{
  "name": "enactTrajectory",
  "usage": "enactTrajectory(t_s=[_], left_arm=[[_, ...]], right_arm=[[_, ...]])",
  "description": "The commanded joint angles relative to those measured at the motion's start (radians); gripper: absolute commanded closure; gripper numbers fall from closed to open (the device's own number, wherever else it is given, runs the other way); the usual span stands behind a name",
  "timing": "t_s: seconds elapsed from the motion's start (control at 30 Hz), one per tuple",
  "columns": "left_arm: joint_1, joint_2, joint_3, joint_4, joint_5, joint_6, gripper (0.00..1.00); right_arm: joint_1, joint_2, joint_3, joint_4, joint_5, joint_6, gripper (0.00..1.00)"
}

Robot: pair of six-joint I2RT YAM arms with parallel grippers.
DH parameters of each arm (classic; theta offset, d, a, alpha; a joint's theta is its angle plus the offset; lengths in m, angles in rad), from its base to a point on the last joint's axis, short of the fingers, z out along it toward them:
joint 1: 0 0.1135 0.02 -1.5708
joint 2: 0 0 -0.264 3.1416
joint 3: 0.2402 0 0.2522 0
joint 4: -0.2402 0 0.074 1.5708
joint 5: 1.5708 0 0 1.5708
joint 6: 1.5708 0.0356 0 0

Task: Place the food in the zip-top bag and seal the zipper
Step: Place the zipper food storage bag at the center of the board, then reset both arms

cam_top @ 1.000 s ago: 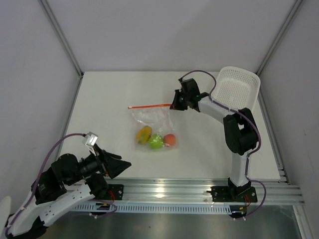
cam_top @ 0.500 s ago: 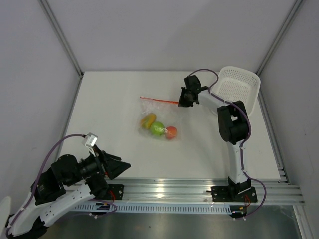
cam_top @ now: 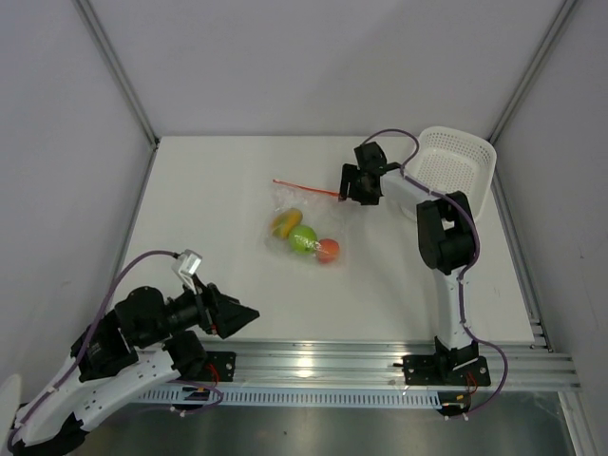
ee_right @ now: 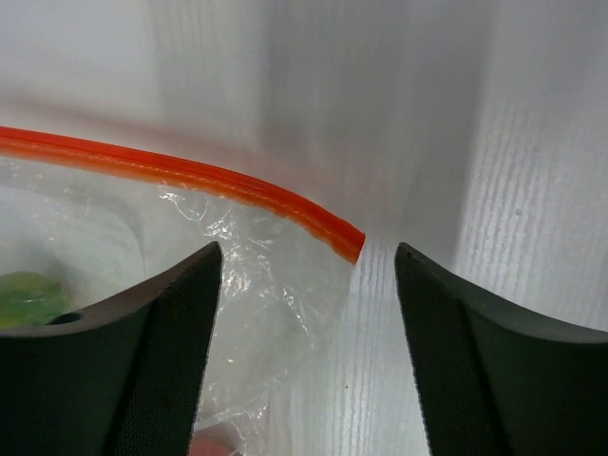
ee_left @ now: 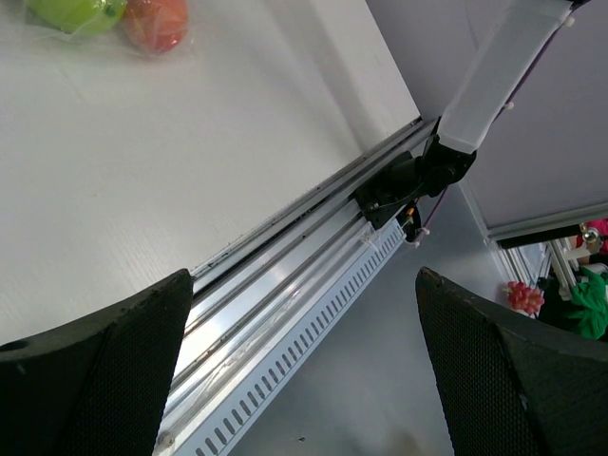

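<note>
Your three toy fruits, a lime-green ball, a yellow-orange piece and a smaller red-orange one, sit inside the small clear crinkly zip-top bag. The bag lies flat near the middle of the white tabletop. Its thin red-orange zipper strip runs along the far edge. You cannot tell from these views whether it is pressed closed. Your right gripper is at the strip's right end with its fingers parted and the tip of the strip between them, untouched. The white perforated basket stands beyond that arm. Your left gripper hangs over the tabletop's near edge, spread wide and holding nothing.
</note>
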Motion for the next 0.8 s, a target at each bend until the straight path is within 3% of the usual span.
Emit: enactTrajectory(t_s=[0.0, 0.03, 0.1, 0.27, 0.43, 0.77], left_arm=[[-0.002, 0.064, -0.011, 0.060, 0.029, 0.026, 0.00], [-0.002, 0.079, -0.002, 0.057, 0.029, 0.031, 0.00], [-0.002, 0.101, 0.007, 0.055, 0.024, 0.038, 0.00], [-0.002, 0.138, -0.016, 0.115, 0.030, 0.054, 0.00], [-0.001, 0.191, -0.022, 0.159, 0.010, 0.072, 0.01], [-0.001, 0.349, -0.074, 0.334, -0.017, 0.087, 0.01]], right_arm=[[0.000, -0.123, 0.029, -0.001, 0.068, -0.041, 0.25], [0.000, -0.142, 0.026, -0.001, 0.073, -0.043, 0.13], [0.006, -0.213, -0.002, 0.001, 0.108, -0.041, 0.01], [0.027, -0.418, -0.179, 0.063, 0.128, -0.004, 0.01], [0.077, -0.676, -0.520, 0.137, 0.117, 0.042, 0.01], [0.267, -1.147, -0.897, -0.001, 0.220, 0.204, 0.01]])
